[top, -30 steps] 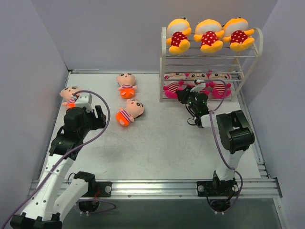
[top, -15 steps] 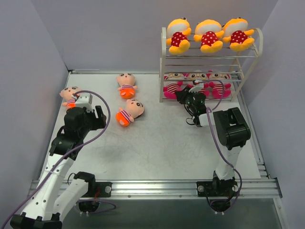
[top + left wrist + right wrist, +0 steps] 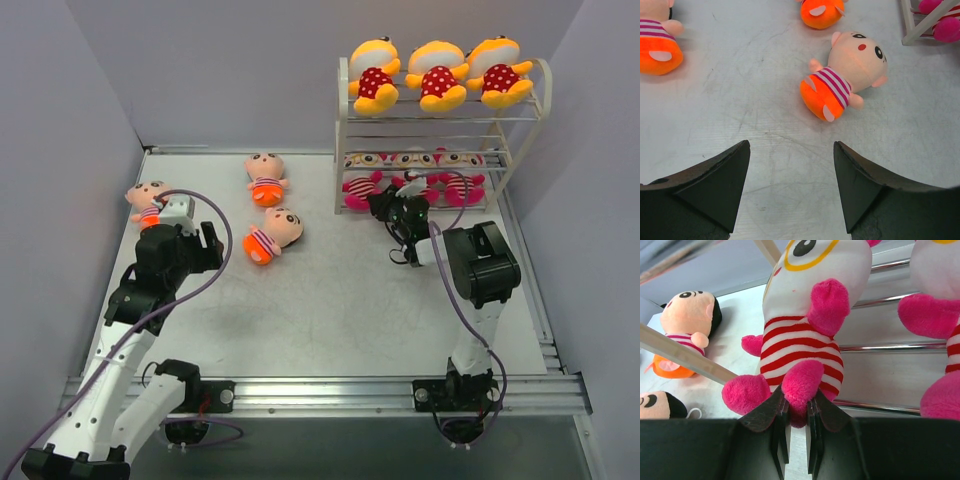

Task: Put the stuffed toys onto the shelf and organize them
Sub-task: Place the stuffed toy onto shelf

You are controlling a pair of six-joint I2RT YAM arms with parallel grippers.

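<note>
While right pincer pinches striped doll at shelf edge, left pincer spread above table

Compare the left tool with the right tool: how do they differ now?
The left tool is open and empty; the right tool is shut on the foot of a pink-striped doll. The left tool hovers over the table near a peach-faced doll; the right tool is at the shelf. Both are black.

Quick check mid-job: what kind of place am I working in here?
Probably a lab test booth, not a home: plain grey walls box in a scuffed metal tabletop, the arm bases bolt to a rail, and plush dolls fill a wire shelf.
</note>
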